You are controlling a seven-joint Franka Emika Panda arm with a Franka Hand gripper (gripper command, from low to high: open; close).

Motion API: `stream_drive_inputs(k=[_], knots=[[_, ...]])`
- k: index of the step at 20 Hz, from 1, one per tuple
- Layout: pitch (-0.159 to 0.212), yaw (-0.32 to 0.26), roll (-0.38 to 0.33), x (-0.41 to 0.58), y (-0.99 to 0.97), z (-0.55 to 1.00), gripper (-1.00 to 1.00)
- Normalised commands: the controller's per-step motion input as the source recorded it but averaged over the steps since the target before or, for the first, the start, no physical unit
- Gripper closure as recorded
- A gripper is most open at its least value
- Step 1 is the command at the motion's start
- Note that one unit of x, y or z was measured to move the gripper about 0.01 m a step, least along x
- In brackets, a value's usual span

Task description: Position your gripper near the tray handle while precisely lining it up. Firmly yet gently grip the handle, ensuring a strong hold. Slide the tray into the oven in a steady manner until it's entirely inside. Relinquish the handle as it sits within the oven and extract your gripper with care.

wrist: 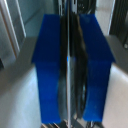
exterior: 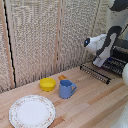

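The gripper [exterior: 98,62] hangs from the white and dark arm at the exterior view's right, down at the black wire tray [exterior: 104,73]. The tray sticks out from the oven [exterior: 122,54] at the right edge, above the wooden table. The tray handle [exterior: 93,74] is the thin dark bar along the tray's outer edge. In the wrist view the gripper [wrist: 67,65] fills the frame. Its two blue pads [wrist: 47,65] are pressed on either side of a thin shiny metal bar [wrist: 66,27], which I take to be the handle. Most of the oven is cut off by the frame edge.
On the table stand a blue mug [exterior: 65,89], a yellow bowl [exterior: 48,83] and a round patterned plate [exterior: 32,111], all to the exterior view's left of the tray. A small orange object [exterior: 62,77] lies behind the mug. A woven screen [exterior: 45,35] forms the back wall.
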Motion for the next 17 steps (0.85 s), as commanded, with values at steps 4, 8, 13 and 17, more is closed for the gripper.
stream_drive_inputs(k=[4, 8, 13, 17], knots=[[-0.031, -0.013, -0.049, -0.001, -0.04, 0.23, -1.00], [-0.026, 0.000, 0.005, 0.019, 0.02, 0.30, -1.00], [-0.001, -0.048, 0.045, 0.295, 0.32, 0.12, -1.00], [0.000, -0.037, 0.009, 0.316, 0.67, 0.00, -1.00]])
